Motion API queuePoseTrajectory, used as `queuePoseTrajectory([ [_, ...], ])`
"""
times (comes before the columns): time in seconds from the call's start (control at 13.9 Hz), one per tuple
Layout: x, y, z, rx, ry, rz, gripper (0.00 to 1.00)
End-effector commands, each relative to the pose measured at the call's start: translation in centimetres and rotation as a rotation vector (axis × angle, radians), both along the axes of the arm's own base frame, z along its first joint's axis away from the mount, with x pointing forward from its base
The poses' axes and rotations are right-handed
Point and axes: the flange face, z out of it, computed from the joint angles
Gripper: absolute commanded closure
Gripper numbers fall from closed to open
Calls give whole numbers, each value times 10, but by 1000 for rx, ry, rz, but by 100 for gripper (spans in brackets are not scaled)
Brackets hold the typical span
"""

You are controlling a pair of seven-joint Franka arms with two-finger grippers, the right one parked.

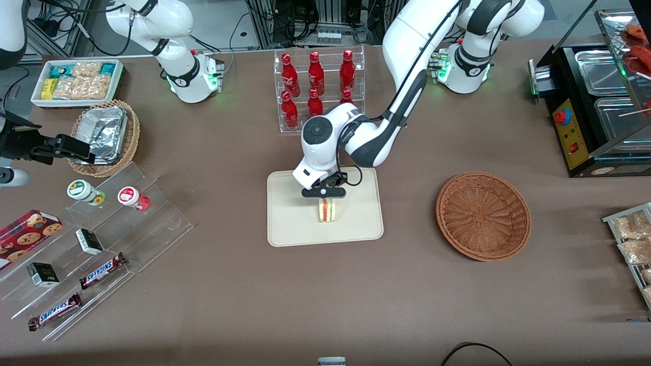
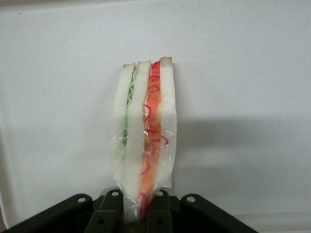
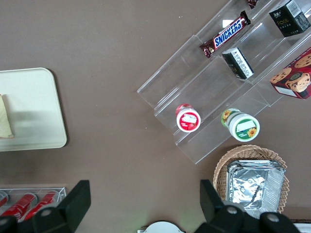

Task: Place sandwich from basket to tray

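Front view: gripper (image 1: pixel 324 193) over the middle of the tray (image 1: pixel 285 223), fingers (image 2: pixel 111 213) closed on one end of the sandwich (image 1: pixel 328 210), which hangs long axis vertical beneath them, cut edge facing the camera, basket (image 1: pixel 483 216) empty.

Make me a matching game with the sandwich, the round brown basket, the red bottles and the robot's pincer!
Things:
1. sandwich
2. basket
3. red bottles
4. pincer

States:
A. standing in a clear rack
B. empty, on the table toward the working arm's end
C. shut on the bread, above the tray
D. held over the tray, cut edge showing red and green

Pairs: 1-D, 2-B, 3-A, 4-C
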Motion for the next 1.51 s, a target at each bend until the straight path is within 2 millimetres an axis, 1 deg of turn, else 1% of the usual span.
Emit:
queuePoseTrajectory([
  [0.0,1,-6,-3,-10,-2,37,71],
  [0.07,2,-5,-2,-14,1,54,32],
  [0.14,3,-5,1,-16,-2,53,1],
  [0.29,6,-4,12,-25,-10,74,0],
  [0.43,13,-1,40,-50,-35,122,0],
  [0.5,14,1,58,-58,-43,132,0],
  [0.58,14,6,75,-40,-32,140,0],
  [0.65,15,16,94,-12,-19,153,0],
  [0.72,28,38,124,3,-15,183,0],
  [0.79,34,53,152,0,-19,197,0],
  [0.86,45,78,182,5,-16,224,0],
  [0.94,47,99,206,24,3,223,0],
  [1.01,46,114,225,31,17,212,0],
  [1.08,62,151,246,20,38,235,0],
  [1.15,66,180,266,3,76,220,0],
  [1.22,67,207,286,1,101,173,0],
  [1.3,72,244,304,5,123,145,0],
  [1.37,71,270,320,4,136,116,0],
  [1.44,71,292,330,2,131,100,0],
])
